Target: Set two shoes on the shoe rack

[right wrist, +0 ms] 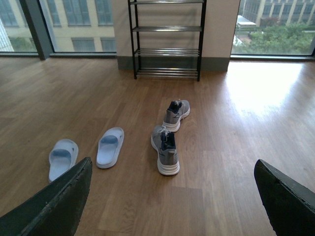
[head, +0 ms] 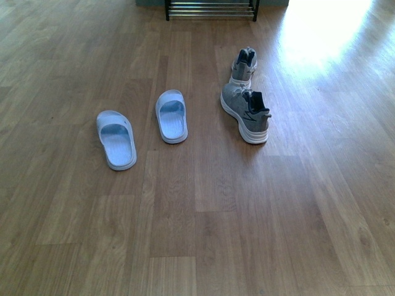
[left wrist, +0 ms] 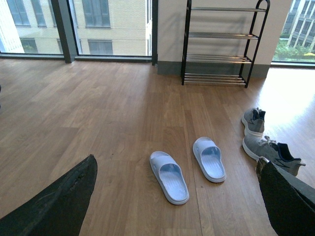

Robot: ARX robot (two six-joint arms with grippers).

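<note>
Near grey sneaker & far grey sneaker on floor, short of shoe rack. Front cam: only its lowest bars; wrist cams: several tiers. Left gripper, right gripper: fingers wide apart, empty.

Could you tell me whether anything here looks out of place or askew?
Nothing damaged or spilled. The near sneaker and far sneaker stand on the floor at different angles, one behind the other, not paired; the shoe rack stands beyond them.
</note>
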